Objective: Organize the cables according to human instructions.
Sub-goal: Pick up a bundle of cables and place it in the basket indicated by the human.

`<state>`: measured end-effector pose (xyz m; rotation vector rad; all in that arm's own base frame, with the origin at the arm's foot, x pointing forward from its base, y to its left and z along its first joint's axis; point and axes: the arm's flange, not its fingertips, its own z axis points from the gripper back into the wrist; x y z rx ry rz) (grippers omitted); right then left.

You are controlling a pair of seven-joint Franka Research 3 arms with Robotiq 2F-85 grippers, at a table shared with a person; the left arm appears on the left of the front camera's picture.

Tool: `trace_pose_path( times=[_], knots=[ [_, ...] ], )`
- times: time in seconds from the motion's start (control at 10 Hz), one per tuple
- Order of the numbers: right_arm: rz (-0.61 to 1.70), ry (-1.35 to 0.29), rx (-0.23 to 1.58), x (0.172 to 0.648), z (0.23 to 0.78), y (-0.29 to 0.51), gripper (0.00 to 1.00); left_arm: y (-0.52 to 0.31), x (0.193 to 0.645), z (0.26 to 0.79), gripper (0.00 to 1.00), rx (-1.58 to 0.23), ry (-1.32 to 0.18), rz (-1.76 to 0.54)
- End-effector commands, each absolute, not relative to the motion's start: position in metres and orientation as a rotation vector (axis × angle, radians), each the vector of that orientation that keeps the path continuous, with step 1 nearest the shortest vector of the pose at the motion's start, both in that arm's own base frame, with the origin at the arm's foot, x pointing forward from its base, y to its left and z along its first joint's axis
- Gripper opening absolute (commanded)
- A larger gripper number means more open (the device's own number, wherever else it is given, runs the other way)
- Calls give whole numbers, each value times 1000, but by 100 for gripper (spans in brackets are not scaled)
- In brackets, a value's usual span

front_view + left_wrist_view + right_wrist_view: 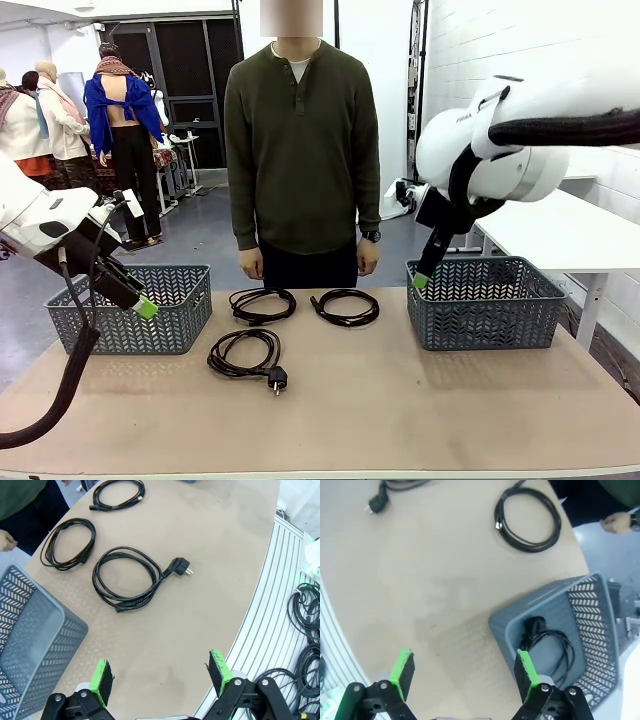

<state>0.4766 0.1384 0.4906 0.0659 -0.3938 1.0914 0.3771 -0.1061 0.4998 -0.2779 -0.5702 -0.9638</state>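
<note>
The left gripper (160,674) is open and empty, with the left basket (30,630), cut off at the edge, just beside it. Ahead lie the near cable (125,550), middle cable (92,540) and far cable (117,507). The right gripper (464,674) is open too, just by the right basket (590,610), where a fourth cable (535,625) hides partly behind one finger

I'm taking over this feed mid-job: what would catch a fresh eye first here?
Three black cables lie coiled on the table between the left basket and the right basket: the plugged cable nearest the robot, the far-left cable and far-right cable near the person. A fourth cable lies in the right basket. The left gripper and right gripper hover open, holding nothing.
</note>
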Motion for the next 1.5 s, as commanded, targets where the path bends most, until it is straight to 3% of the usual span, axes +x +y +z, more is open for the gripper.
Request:
trace_pose_path(
  times=[0.0,1.4],
  knots=[
    [1086,-410,62,459,469,144,100,-104,377,499,100,-303,-575,-974],
    [1122,-379,71,454,459,152,100,-104,377,499,100,-303,-575,-974]
  ],
)
